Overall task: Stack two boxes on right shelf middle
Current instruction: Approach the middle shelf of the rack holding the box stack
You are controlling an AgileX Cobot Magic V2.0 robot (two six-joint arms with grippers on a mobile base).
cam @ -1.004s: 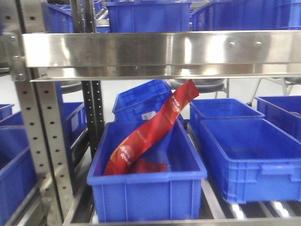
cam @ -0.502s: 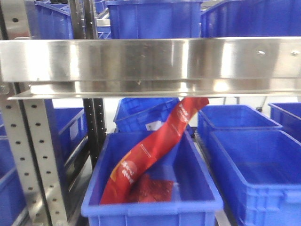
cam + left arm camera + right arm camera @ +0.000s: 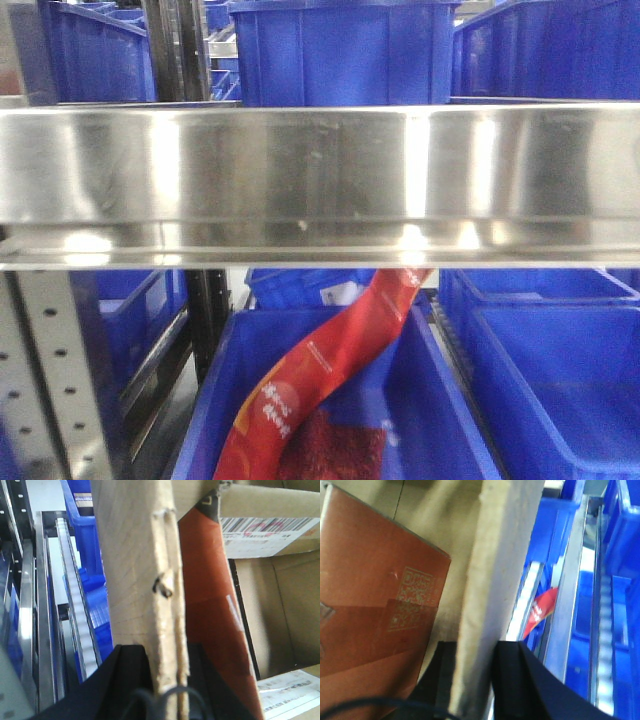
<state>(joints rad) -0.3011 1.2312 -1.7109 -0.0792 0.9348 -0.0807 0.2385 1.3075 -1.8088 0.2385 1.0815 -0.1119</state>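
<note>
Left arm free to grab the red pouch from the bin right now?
Probably not. The left gripper is shut on the carton, so it would have to set that down before going for the red pouch.

A stainless-steel shelf level [image 3: 320,180] spanned the full width of the frame, its broad front lip reflective. Upper blue bins [image 3: 340,50] stood on it. Below, a red packet [image 3: 335,360] leaned diagonally inside a lower blue bin [image 3: 450,410], its top end hidden behind the lip. A neighbouring bin [image 3: 560,380] sat just beside it, to the right. A grey perforated upright [image 3: 45,380] stood at lower left.
</note>
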